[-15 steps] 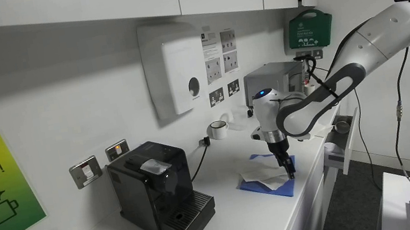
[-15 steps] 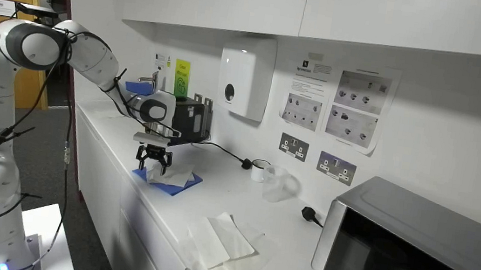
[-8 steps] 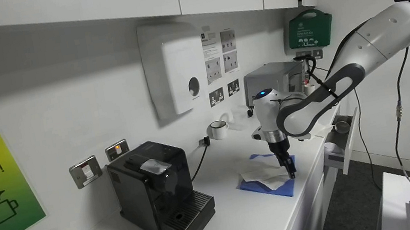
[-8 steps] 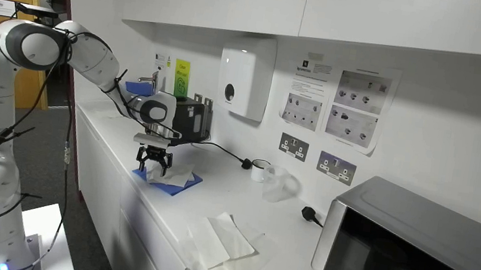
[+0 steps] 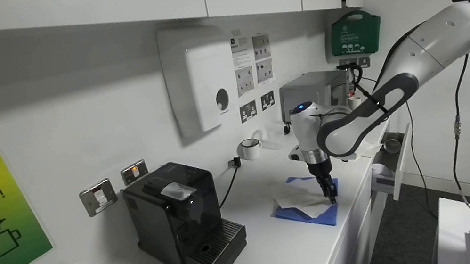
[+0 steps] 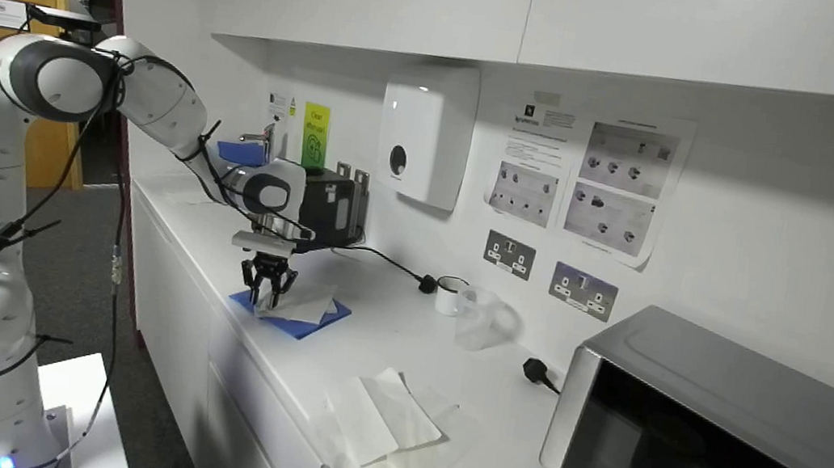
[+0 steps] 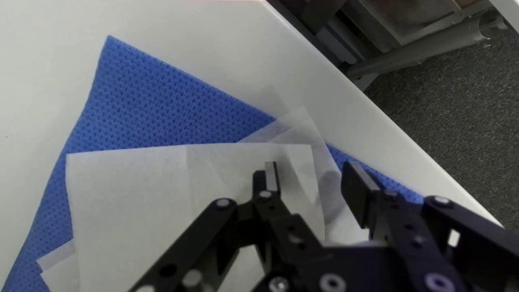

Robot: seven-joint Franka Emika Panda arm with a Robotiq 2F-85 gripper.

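Observation:
My gripper (image 7: 310, 172) points down over a stack of thin white paper sheets (image 7: 129, 202) near the front edge of the counter. Beneath the sheets lies a blue perforated cloth (image 7: 154, 97), its corners sticking out. The jaws stand part way apart, with a clear gap in the wrist view. One finger (image 7: 271, 176) is over the paper, while the opposite one is over the paper's edge and the cloth. In both exterior views the fingertips are at the paper (image 5: 301, 199) or just above it; contact cannot be told. Nothing is visibly pinched between them.
A black coffee machine (image 5: 178, 222) stands on the counter. Against the wall are a white mug (image 5: 251, 149) and a clear plastic cup (image 6: 476, 320). More white papers (image 6: 390, 426) lie near the microwave (image 6: 729, 449). An open drawer (image 5: 395, 160) juts out beyond the arm.
The fingers have drawn closer together over the last half second, from wide apart to part way. The arm has hardly moved, and the paper and cloth lie about as before.

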